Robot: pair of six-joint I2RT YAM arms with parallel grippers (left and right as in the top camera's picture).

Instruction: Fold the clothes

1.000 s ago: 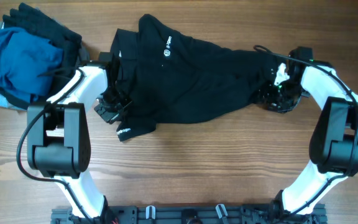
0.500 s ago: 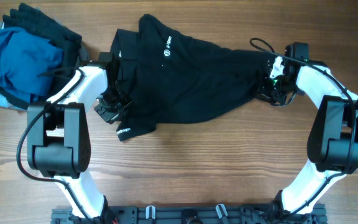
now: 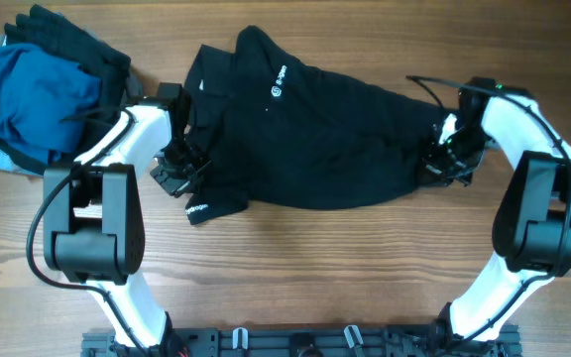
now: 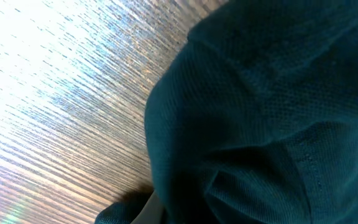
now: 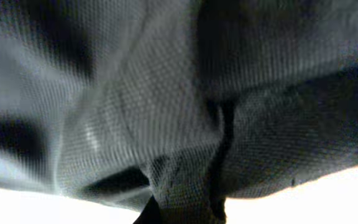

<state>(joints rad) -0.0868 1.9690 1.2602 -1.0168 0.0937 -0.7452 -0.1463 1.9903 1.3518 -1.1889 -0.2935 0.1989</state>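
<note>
Black shirt (image 3: 315, 139) lies along the far edge, likely stretched sideways to flatten it. Your right gripper (image 3: 442, 164) pinches its hem. Cloth hides whether your left gripper (image 3: 171, 171) grips.

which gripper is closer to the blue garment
Left. The left gripper lies near the blue garment; the right gripper is across the black shirt, far from it.

Overhead camera looks straight down on the wooden table (image 3: 295, 258), with the mounting rail (image 3: 295, 342) at six o'clock. Both wrist cameras sit pressed close to the black shirt (image 3: 315, 139). The left one also catches table wood toward nine o'clock.
</note>
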